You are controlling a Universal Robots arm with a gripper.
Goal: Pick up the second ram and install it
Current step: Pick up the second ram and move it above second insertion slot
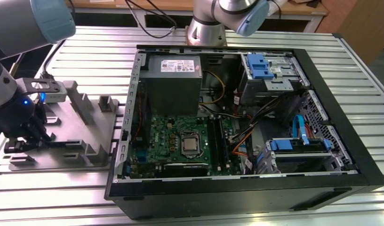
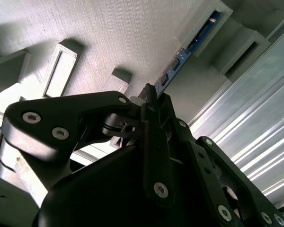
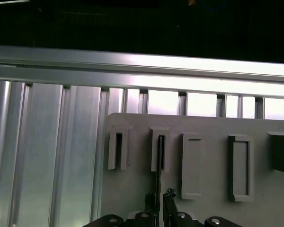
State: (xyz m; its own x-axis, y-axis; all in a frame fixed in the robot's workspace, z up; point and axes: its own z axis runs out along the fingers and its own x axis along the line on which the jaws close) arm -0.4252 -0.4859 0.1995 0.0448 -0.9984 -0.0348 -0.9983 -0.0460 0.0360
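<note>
**Inspector:** State the position of the gripper (image 1: pixel 22 141).

**Technician:** In the exterior view the gripper hung low over the grey fixture plate (image 1: pixel 79 125), at the plate's 8 o'clock corner. The plate lay on the slatted aluminium table (image 1: pixel 85 44), at 9 o'clock from the open computer case (image 1: pixel 242 190).

**Inspector:** State the opening and the load.

**Technician:** The opening was narrow. In the first wrist view the two fingers (image 3: pixel 170 201) stood nearly together, one on each face of the second ram (image 3: pixel 159 161), which was seen edge-on as a thin dark line. In the second wrist view the fingertips met on the near end of the blue-green stick (image 2: pixel 182 56). The grip was read as closed on that end.

**Inspector:** State the location of the second ram.

**Technician:** It stood on edge on the fixture plate. Its far end sat inside a raised slot block (image 3: pixel 154 156), and its near end lay between the fingers. It was well apart from the case. The motherboard (image 1: pixel 160 136) and the black memory slots (image 1: pixel 214 141) lay inside the case, at 3 o'clock from the plate.

**Inspector:** State what adjoined the block.

**Technician:** The neighbouring blocks (image 3: pixel 191 165) stood in one row with it on the plate.
</note>
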